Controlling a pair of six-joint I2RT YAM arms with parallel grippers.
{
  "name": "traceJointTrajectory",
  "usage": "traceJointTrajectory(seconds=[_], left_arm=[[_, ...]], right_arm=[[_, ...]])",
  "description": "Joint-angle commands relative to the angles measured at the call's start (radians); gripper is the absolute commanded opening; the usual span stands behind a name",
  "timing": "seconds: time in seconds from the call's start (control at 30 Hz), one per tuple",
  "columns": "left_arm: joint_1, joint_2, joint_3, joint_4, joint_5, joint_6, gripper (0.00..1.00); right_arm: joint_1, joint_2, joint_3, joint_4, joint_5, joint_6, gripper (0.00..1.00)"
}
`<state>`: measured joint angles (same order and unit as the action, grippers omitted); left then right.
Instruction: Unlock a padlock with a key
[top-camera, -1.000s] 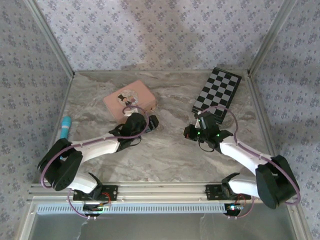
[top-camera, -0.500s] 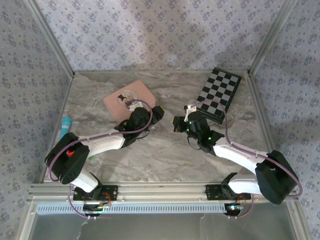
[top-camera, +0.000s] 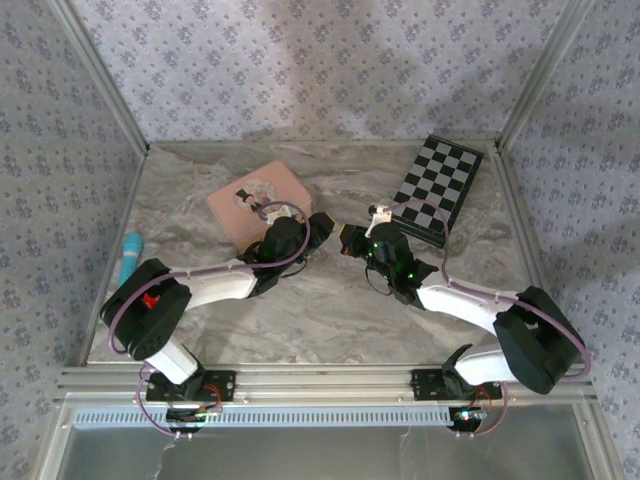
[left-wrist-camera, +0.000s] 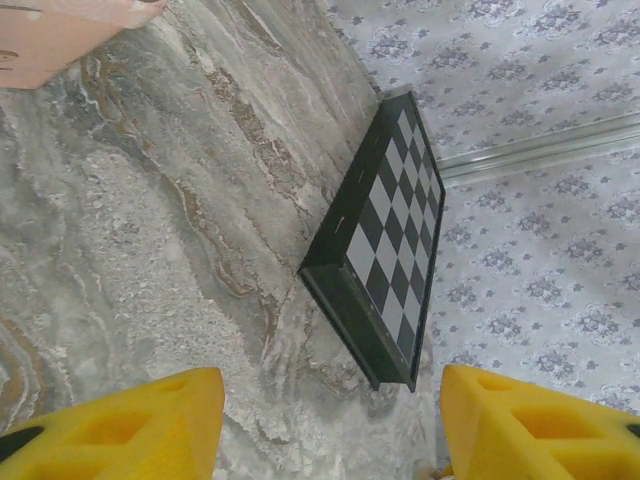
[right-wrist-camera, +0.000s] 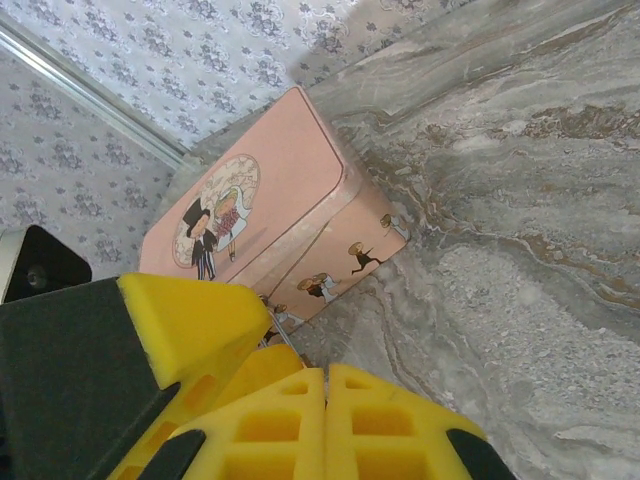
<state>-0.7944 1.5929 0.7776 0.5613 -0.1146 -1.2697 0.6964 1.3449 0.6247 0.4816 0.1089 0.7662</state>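
centre: left gripper (top-camera: 320, 224), right gripper (top-camera: 350, 240) nearly touching, tight
back left: box (top-camera: 262, 198) blocks
back right: chessboard (top-camera: 436, 190) blocks
left edge: blue tube (top-camera: 130, 255)
front: table (top-camera: 330, 320) bare, passable

We're pretty sure this is a robot lab test booth, not a home: floral wallpaper panels (top-camera: 300, 70) in aluminium framing (top-camera: 100, 75), a marble-look tabletop (top-camera: 330, 320), and a left arm (top-camera: 215, 285) and right arm (top-camera: 460, 297) bolted to a metal rail (top-camera: 320, 380).
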Motion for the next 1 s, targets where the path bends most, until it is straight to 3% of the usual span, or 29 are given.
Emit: traceJointTrajectory(seconds=[0.0, 0.33, 0.6, 0.77, 0.97], left_arm=[[-0.008, 0.027, 0.037, 0.076, 0.027, -0.047, 0.58], [-0.010, 0.047, 0.037, 0.106, 0.059, -0.084, 0.53], [0.009, 0.103, 0.019, 0.180, 0.092, -0.222, 0.86], [0.052, 0.197, 0.021, 0.332, 0.206, -0.417, 0.88], [0.058, 0.201, 0.055, 0.342, 0.235, -0.490, 0.88]], right_arm=[[-0.003, 0.019, -0.011, 0.063, -0.001, 0.049, 0.00], [-0.020, 0.068, -0.021, 0.130, -0.044, 0.096, 0.00], [-0.063, 0.069, -0.067, 0.207, -0.118, 0.153, 0.00], [-0.105, 0.070, -0.100, 0.308, -0.214, 0.116, 0.00], [-0.126, 0.113, -0.102, 0.410, -0.306, 0.082, 0.00]])
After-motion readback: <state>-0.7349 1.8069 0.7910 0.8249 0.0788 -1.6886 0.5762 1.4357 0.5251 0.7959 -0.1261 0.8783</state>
